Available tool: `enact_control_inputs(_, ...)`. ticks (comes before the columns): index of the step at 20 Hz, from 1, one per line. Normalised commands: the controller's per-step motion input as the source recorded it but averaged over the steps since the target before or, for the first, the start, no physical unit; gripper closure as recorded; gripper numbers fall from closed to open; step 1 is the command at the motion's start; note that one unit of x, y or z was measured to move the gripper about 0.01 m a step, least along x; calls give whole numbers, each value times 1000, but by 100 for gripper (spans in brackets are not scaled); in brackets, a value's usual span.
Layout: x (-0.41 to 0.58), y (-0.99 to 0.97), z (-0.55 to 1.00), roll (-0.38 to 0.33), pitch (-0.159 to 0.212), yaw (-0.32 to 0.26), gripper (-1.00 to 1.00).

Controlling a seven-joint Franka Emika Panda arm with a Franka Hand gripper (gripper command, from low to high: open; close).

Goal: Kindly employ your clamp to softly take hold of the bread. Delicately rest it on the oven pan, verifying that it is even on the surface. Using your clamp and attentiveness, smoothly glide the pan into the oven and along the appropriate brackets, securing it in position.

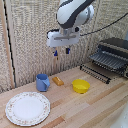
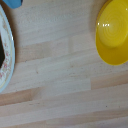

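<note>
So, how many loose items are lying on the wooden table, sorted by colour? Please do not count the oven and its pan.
Blue: 1, the mug
Orange-brown: 1, the bread
Yellow: 1, the bowl
White, patterned: 1, the plate
Total: 4

Wooden table holding a blue mug, a yellow bowl well apart toward the exterior view's right, and a round patterned white plate near the front edge. Woven screen behind.
</note>
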Motion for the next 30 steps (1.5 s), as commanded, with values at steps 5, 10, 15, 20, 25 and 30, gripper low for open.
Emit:
enact_control_inputs(5, 480, -187, -195, 19, 14, -24, -100)
enact_control_inputs(10, 459, -177, -202, 8, 21, -24, -100)
enact_control_inputs(15, 342, -91, -257, 0, 105, -39, -100)
enact_control_inputs(20, 381, -154, -267, 0, 109, -57, -100)
enact_control_inputs(25, 351, -255, -270, 0, 73, -16, -100)
enact_control_inputs(30, 322, -189, -290, 0, 53, 0, -100)
